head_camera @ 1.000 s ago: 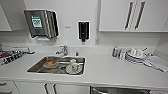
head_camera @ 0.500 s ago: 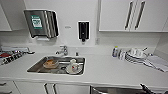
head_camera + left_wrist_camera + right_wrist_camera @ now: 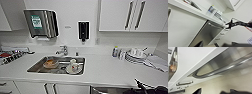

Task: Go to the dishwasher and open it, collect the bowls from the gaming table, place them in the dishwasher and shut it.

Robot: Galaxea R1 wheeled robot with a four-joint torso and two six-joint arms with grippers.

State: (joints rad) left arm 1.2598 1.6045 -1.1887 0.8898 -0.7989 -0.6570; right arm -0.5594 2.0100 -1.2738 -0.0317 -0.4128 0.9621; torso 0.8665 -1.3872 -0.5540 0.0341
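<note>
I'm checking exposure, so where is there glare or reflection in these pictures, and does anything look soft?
Right wrist view: a bright streak runs along the dishwasher handle. Left wrist view: the steel dishwasher front shows a soft sheen. Head view: evenly lit, soft throughout; the sink steel looks dull.

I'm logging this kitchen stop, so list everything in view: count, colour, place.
Stainless-steel sink: one, set in the white counter.
Orange-brown bowl: one, in the sink.
White cup on saucer: one, in the sink.
Chrome tap: one, behind the sink.
Steel paper-towel dispenser: one, on the wall.
Black soap dispenser: one, on the wall.
Stacked white plates: on the counter, right.
Stainless-steel dishwasher: one, under the counter, shut.
Dishwasher's bar handle: one, steel.
Right gripper: black, by the dishwasher's top edge.
</note>
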